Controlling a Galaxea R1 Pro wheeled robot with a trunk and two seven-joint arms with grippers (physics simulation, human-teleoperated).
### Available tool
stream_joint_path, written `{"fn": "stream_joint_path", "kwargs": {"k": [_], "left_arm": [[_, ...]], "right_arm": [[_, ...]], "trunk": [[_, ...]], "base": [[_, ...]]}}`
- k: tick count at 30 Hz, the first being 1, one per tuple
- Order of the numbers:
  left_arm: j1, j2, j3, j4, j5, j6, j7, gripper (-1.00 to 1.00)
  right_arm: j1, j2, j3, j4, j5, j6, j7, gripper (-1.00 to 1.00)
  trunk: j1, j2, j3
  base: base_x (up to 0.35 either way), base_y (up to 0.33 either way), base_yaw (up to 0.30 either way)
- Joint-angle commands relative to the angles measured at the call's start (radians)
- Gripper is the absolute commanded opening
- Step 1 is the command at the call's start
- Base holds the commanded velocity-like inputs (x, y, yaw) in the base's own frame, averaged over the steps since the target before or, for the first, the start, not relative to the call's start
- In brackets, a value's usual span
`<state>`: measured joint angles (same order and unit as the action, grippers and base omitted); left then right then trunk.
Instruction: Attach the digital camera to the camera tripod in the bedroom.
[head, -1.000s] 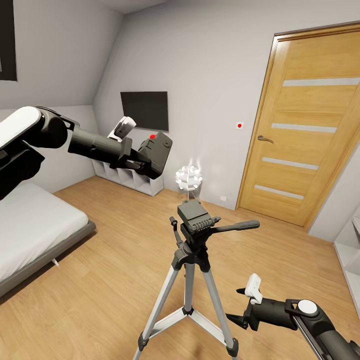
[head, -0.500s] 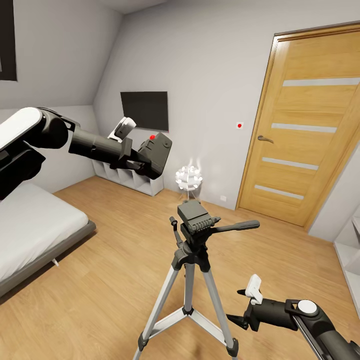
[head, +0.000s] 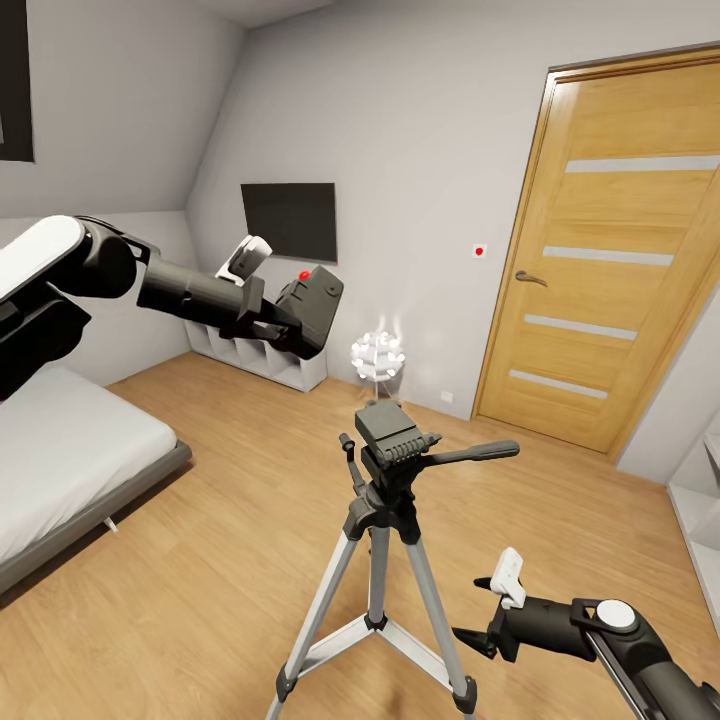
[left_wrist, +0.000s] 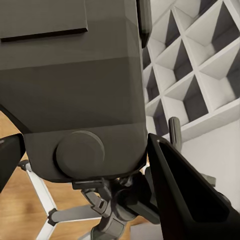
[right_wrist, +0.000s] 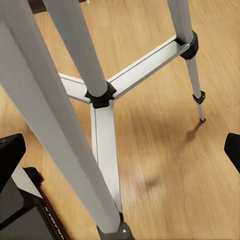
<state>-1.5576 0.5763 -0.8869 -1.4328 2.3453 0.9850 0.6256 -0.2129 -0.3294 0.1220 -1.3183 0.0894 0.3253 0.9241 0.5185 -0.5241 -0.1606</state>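
Head view: left end effector clamps digital camera at 10 o'clock above camera tripod, staged for mounting; right end effector spread wide, idle.

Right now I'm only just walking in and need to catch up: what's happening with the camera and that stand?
The left gripper holds the digital camera up in the air, above and off to one side of the camera tripod, not yet on its black head. The tripod stands on the wood floor between the bed and the door. The right gripper hangs open and empty low beside the tripod's legs.
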Motion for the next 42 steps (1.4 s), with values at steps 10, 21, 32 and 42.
{"fn": "stream_joint_path", "kwargs": {"k": [10, 21, 32, 42], "left_arm": [[0.002, 0.008, 0.000, -0.003, 0.011, -0.001, 0.005, -1.00], [0.003, 0.014, 0.000, -0.004, 0.011, -0.001, 0.005, -1.00], [0.004, 0.016, 0.002, -0.005, 0.011, -0.002, 0.005, -1.00], [0.004, 0.015, 0.001, -0.005, 0.011, -0.002, 0.005, -1.00]], "right_arm": [[0.000, 0.000, 0.000, -0.005, 0.005, 0.009, 0.003, 1.00], [0.000, 0.000, -0.001, -0.003, 0.007, 0.010, 0.003, 1.00], [0.000, 0.000, 0.002, 0.000, 0.009, 0.012, 0.001, 1.00], [-0.002, 0.047, 0.000, 0.003, 0.008, 0.017, 0.001, 1.00]], "trunk": [[0.000, -0.002, -0.002], [0.000, -0.002, -0.002], [0.000, -0.002, -0.002], [0.000, -0.002, -0.002]], "base": [[0.000, 0.000, 0.000], [-0.053, 0.000, 0.000], [-0.032, 0.000, 0.000], [-0.004, 0.000, 0.000]]}}
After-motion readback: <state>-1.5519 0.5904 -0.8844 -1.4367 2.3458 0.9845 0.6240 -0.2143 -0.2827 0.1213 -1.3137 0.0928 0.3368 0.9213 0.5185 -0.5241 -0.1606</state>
